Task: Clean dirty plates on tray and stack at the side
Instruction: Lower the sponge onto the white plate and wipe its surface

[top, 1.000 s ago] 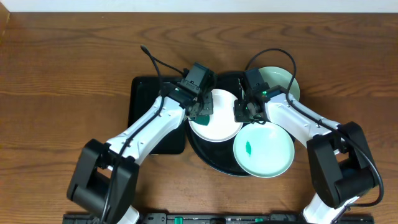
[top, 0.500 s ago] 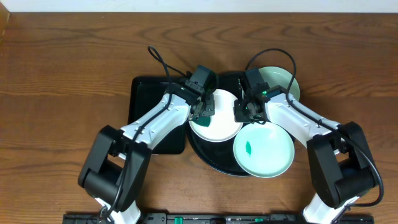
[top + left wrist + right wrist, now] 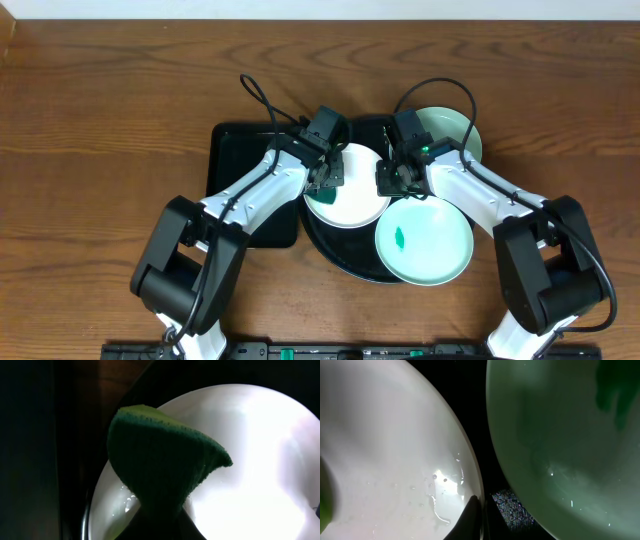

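Elbow (image 3: 186, 220) shifted; wrist views: left tool (image 3: 325, 178) grips sponge (image 3: 160, 460), right tool (image 3: 392, 181) pinches white plate (image 3: 385, 435).

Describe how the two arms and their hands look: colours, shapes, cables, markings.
The left arm and right arm match: white rounded link covers, bulky black joint blocks near the base. The left hand and right hand are black; a small green light glows by the right one. A thin black cable loops off each wrist.
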